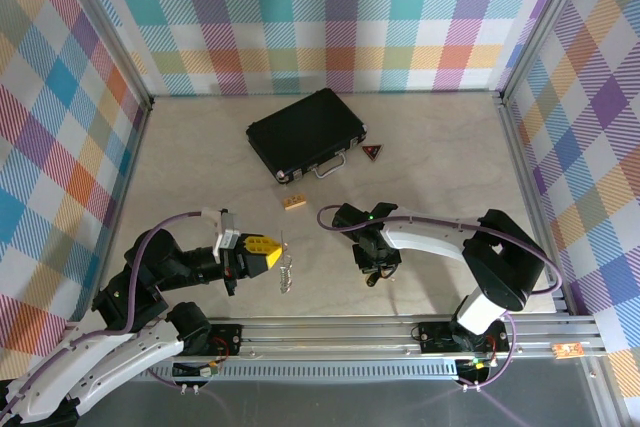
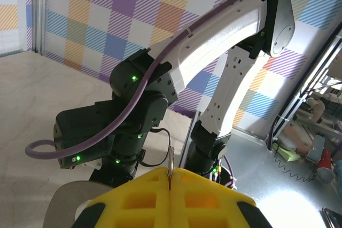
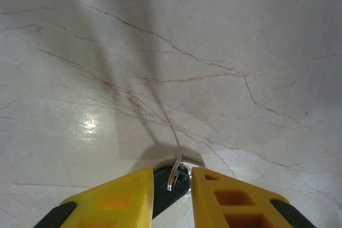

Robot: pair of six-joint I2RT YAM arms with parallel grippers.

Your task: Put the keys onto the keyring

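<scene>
My left gripper (image 1: 272,255) is shut on the keyring (image 1: 288,269), whose thin silvery pieces hang off its tip above the table near the front. In the left wrist view the yellow fingers (image 2: 133,201) press together on the ring's thin metal edge (image 2: 170,159). My right gripper (image 1: 372,272) points down at the table to the right of it. In the right wrist view the jaws of that gripper (image 3: 172,185) stand narrow around a key with a black head (image 3: 163,193). The head fills the gap between the jaws, and a small silver loop (image 3: 175,173) stands up from it.
A black case (image 1: 305,132) with a silver handle lies at the back middle. A red-and-black triangle (image 1: 373,152) sits to its right and a tan wooden block (image 1: 293,203) in front of it. Plaid walls close three sides, and a metal rail (image 1: 400,327) runs along the near edge.
</scene>
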